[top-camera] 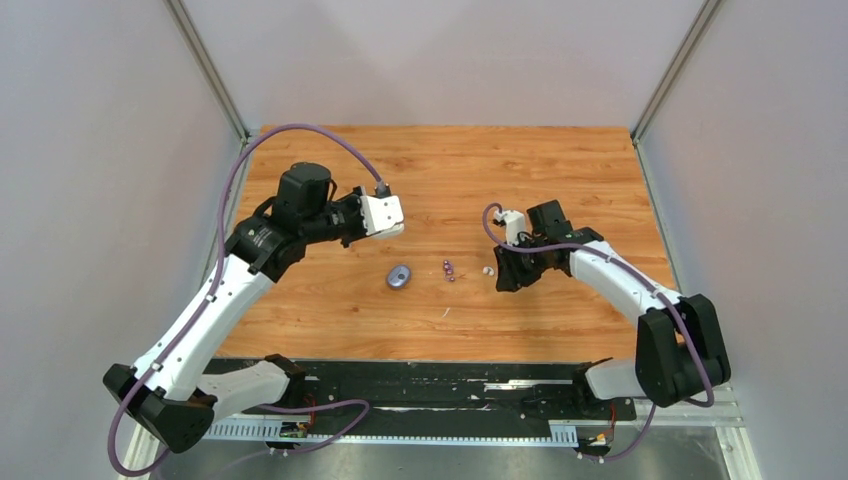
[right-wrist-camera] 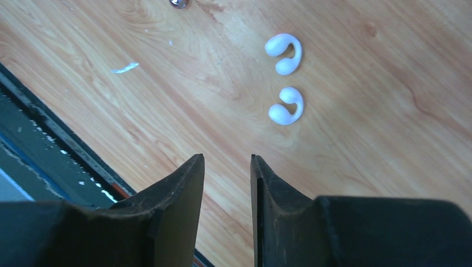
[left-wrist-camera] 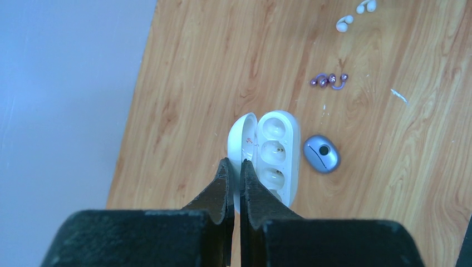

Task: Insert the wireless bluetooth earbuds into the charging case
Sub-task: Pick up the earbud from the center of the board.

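There are 2 cases and 4 earbuds here, and I place everything against the closed blue-grey case (top-camera: pixel 399 276), which lies alone on the wooden table (top-camera: pixel 560 180) between the 2 arms. Just to its right, seen from the arms' side, the 2 purple earbuds (left-wrist-camera: pixel 332 78) lie touching each other, each a small hook with a bead at either end. Further right along the same line lie the 2 white earbuds (right-wrist-camera: pixel 278 114), close together but apart, both curled the same way. None of the 4 is in a case. The right gripper (right-wrist-camera: pixel 227 161) hangs low over the table on the far side of the white pair from the blue-grey case, its jaws partly apart with nothing between them, only bare wood. The other case, the white charging case (left-wrist-camera: pixel 275 150), is behind and to the left of the blue-grey one, lifted clear of the table. Its lid is swung wide open and 3 hollows show in the base, all without buds. The left gripper (left-wrist-camera: pixel 234 167) has its jaws pressed almost together on the lid of this white case. 1 small white fleck (right-wrist-camera: pixel 125 68) lies nearer the arms than the blue-grey case.
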Controlling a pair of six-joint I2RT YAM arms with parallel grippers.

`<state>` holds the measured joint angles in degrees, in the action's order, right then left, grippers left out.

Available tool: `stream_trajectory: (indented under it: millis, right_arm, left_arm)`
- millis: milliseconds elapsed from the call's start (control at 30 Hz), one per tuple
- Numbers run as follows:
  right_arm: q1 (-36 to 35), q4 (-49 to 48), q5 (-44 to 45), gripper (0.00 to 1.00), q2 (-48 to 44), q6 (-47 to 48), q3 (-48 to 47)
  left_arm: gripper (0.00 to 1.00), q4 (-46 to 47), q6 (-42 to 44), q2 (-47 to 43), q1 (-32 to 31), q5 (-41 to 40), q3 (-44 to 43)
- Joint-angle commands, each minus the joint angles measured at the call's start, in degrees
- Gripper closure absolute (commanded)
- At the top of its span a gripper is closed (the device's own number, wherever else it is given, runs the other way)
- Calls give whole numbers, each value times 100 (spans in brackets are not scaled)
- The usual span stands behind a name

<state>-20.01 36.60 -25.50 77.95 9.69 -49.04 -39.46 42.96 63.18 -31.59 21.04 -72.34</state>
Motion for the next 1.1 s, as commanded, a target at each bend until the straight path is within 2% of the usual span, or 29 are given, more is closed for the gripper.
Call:
stream_trajectory:
  millis: [0,233,433,600,800,1067]
  right_arm:
    - [5,-503,359,66,258,538,-153]
    - [62,-584,255,74,857,731,-603]
    - [92,-584,233,70,1217,752,-741]
    - [85,-566,651,56,1347,362,-708]
    - [85,-557,670,56,1503,138,-726]
    - [85,-528,498,62,1659,-37,-702]
  left_arm:
    - [100,-22,77,-164,-47,43,60]
    - [100,-26,-29,-174,-48,33,92]
    - [100,6,-103,-187,-40,-4,149]
    - [100,106,-110,-192,-49,-47,200]
    - [100,165,-111,-160,-48,-47,215]
    - [100,204,-126,-110,-48,-79,220]
